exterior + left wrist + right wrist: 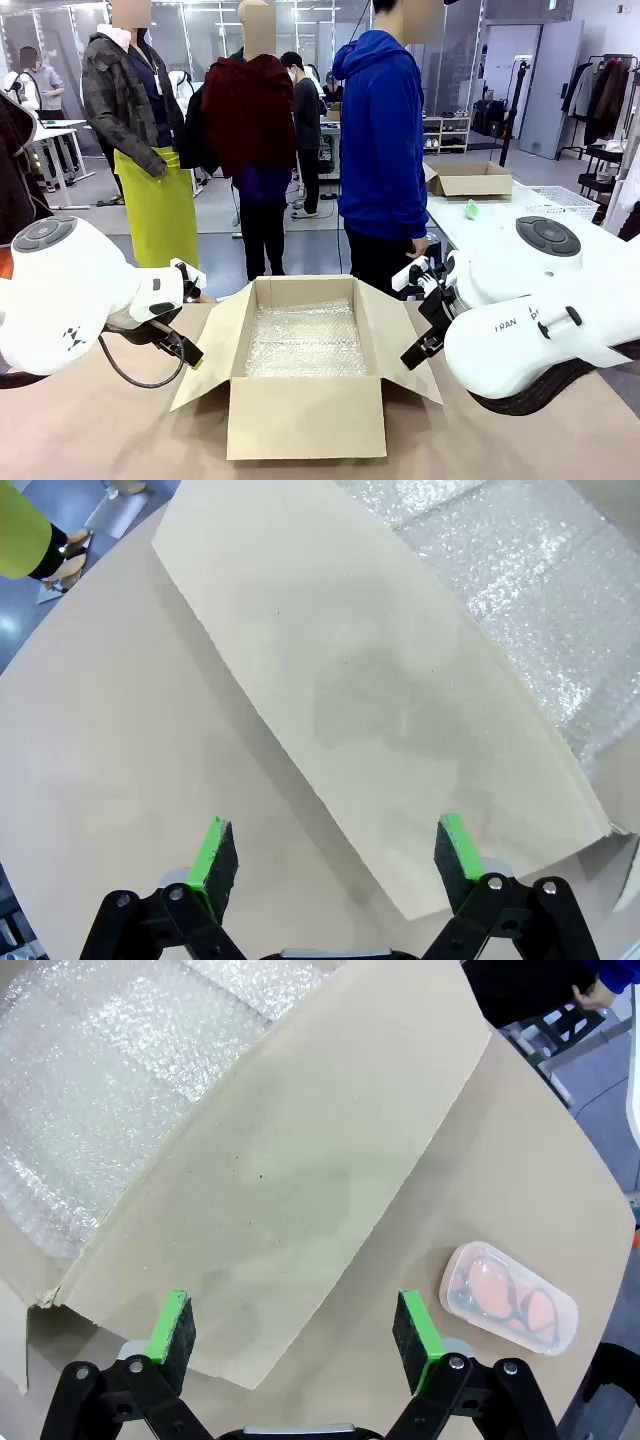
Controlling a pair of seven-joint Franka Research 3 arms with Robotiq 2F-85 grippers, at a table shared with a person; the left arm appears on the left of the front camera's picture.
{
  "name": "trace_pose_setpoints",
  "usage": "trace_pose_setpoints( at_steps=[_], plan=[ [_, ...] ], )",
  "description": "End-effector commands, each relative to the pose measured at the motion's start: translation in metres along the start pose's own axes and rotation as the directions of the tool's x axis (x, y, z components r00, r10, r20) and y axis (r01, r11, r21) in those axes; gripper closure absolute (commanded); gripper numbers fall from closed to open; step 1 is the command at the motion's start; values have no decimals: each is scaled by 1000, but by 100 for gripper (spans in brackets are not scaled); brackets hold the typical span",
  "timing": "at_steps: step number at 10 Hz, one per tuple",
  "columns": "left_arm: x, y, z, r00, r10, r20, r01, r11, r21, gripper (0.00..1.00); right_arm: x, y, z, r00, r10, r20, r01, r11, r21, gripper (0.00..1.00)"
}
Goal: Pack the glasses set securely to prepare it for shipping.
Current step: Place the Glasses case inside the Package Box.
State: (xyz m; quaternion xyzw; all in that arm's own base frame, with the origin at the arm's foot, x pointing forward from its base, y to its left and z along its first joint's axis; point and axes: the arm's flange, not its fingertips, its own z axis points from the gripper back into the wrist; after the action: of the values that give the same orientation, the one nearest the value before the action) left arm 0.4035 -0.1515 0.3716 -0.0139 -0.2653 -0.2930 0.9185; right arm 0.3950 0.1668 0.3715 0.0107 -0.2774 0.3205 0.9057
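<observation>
The right gripper (295, 1330) hangs over the cardboard box's (305, 415) right flap (290, 1180), jaws spread wide and empty; the left gripper (335, 855), equally agape, holds nothing above the left flap (380, 700). The pale pink glasses case (510, 1297) lies on the table (520, 1140) at three o'clock of the right fingers, clear of the flap. Best, I judge: shift that way, span the case's short width, pinch gently, then lift it onto the bubble wrap (305, 340) at ten o'clock. The right arm's letters (507, 324) read roughly "TRAN"
</observation>
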Motion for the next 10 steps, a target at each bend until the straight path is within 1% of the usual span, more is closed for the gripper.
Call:
trace_pose_setpoints(
  at_steps=[1, 8, 9, 10],
  plan=[
    [0, 0, 0, 1000, 0, 0, 0, 1000, 0, 0, 0, 0, 0, 1000, 0, 0, 0, 1000, 0, 0],
    [0, -1, 0, 1000, -2, 0, 2, 1000, 0, 0, 0, 0, 0, 1000, 0, 0, 0, 1000, 0, 0],
    [8, -1, 28, 999, -25, 36, 25, 1000, 11, 0, 0, 0, 0, 1000, 1, 0, -1, 1000, -1, 0],
    [11, 2, 57, 998, -64, 26, 65, 998, -26, 0, -1, -12, 22, 999, 21, -27, -22, 999, -35, 0]
  ],
)
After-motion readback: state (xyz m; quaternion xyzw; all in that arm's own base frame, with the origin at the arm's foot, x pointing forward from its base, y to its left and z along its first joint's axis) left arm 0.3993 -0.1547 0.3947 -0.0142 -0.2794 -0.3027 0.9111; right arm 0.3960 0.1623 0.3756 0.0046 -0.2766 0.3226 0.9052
